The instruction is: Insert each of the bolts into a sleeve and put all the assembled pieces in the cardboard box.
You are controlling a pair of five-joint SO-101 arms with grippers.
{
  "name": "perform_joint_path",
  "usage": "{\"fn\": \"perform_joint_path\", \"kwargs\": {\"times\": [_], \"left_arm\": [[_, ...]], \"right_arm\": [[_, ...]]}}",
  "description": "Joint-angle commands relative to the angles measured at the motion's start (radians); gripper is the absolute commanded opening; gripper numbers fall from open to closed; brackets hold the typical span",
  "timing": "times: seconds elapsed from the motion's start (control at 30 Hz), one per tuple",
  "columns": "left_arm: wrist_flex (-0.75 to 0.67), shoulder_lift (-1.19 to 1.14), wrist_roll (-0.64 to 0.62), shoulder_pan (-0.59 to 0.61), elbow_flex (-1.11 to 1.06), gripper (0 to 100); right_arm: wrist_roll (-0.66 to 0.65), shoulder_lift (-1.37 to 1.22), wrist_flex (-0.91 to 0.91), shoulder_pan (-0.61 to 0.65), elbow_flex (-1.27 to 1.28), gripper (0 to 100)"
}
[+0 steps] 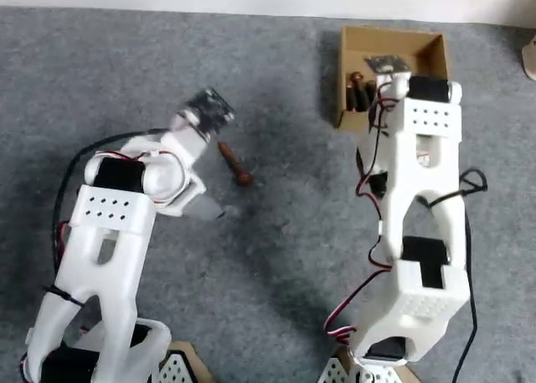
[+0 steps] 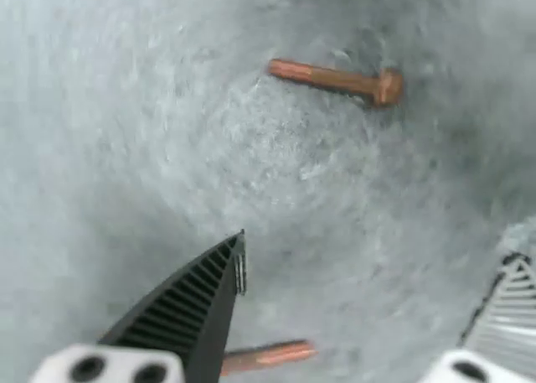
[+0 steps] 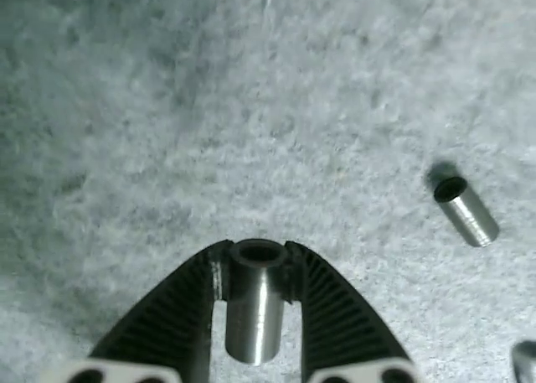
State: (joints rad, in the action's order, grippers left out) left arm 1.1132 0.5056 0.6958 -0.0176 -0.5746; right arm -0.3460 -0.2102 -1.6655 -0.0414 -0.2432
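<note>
My left gripper (image 2: 377, 251) hangs open over the grey carpet, with nothing between its fingers. A copper-coloured bolt (image 2: 335, 80) lies ahead of it, and this bolt (image 1: 234, 163) shows just right of my left arm (image 1: 126, 199) in the high view. A second bolt (image 2: 270, 354) lies close by, partly hidden behind the black finger (image 2: 197, 303). My right gripper (image 3: 255, 266) is shut on an upright steel sleeve (image 3: 254, 303) above the carpet. Another sleeve (image 3: 466, 209) lies loose on the carpet. The cardboard box (image 1: 429, 49) stands at the back right, with assembled pieces (image 1: 360, 91) inside.
My right arm (image 1: 419, 140) stretches toward the box and covers part of it. Cables (image 1: 469, 186) trail beside that arm. A metal object (image 3: 526, 358) shows at the edge of the right wrist view. Open carpet lies between the two arms.
</note>
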Motion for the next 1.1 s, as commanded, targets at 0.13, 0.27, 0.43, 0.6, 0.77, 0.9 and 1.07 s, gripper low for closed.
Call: {"fn": "perform_joint_path", "kwargs": {"times": [0.13, 0.27, 0.43, 0.6, 0.77, 0.9, 1.07], "left_arm": [[0.002, 0.004, 0.459, 0.01, 0.007, 42], [0.046, 0.01, 0.853, 0.015, 0.013, 40], [0.135, 0.005, 1.151, 0.005, 0.008, 26], [0.155, 0.008, 1.168, 0.004, 0.007, 23], [0.037, 0.008, 0.724, -0.036, 0.007, 23], [-0.1, 0.008, 0.201, -0.067, 0.007, 23], [-0.222, 0.004, -0.374, -0.074, 0.005, 23]], "right_arm": [[-0.083, 0.183, 0.104, 0.013, 0.229, 0.5], [-0.086, 0.283, 0.12, 0.013, 0.326, 0.5], [-0.127, 0.392, 0.12, 0.013, 0.415, 0.5], [-0.13, 0.45, 0.12, 0.012, 0.469, 0.5], [-0.127, 0.481, 0.147, 0.012, 0.549, 0.5], [-0.127, 0.516, 0.222, 0.012, 0.641, 0.5], [-0.107, 0.581, 0.291, 0.01, 0.748, 0.5]]}}
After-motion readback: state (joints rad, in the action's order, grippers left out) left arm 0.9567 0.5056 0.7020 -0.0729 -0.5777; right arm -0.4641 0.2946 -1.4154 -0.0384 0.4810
